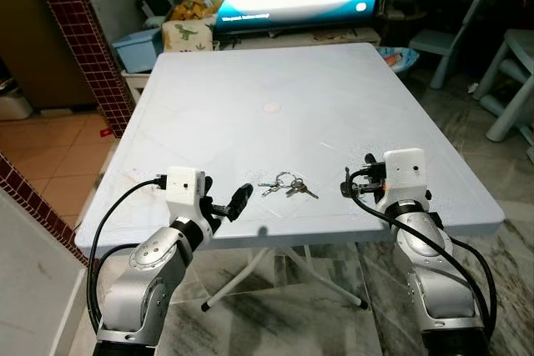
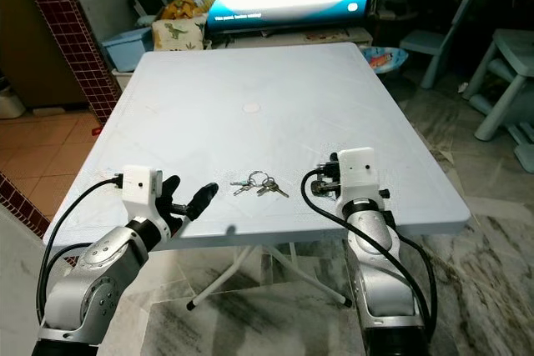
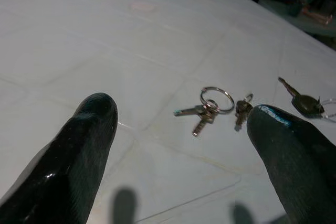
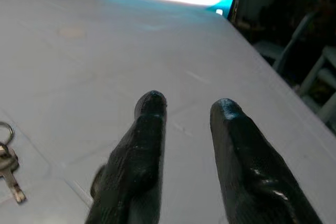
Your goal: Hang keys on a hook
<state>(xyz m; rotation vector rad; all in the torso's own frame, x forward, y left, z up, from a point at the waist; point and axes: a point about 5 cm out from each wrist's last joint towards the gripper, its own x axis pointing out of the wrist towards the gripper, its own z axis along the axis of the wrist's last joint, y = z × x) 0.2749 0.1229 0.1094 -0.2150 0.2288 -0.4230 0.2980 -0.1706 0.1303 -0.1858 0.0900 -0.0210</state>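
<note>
Near the desk [image 1: 417, 122] front edge: keys [image 1: 287, 186] lie flat.
Your left pincer [image 3: 181, 124] gapes wide; right pincer [image 4: 186, 109], beside them, nearly closed, empty. Light, slippery — pinch the ring.

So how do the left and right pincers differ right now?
The left pincer is spread wide and aimed at the keys; the right pincer has only a narrow gap and points past them, up the table. The left sits closer to the near table edge than the right. Both hover empty, flanking the keys.
</note>
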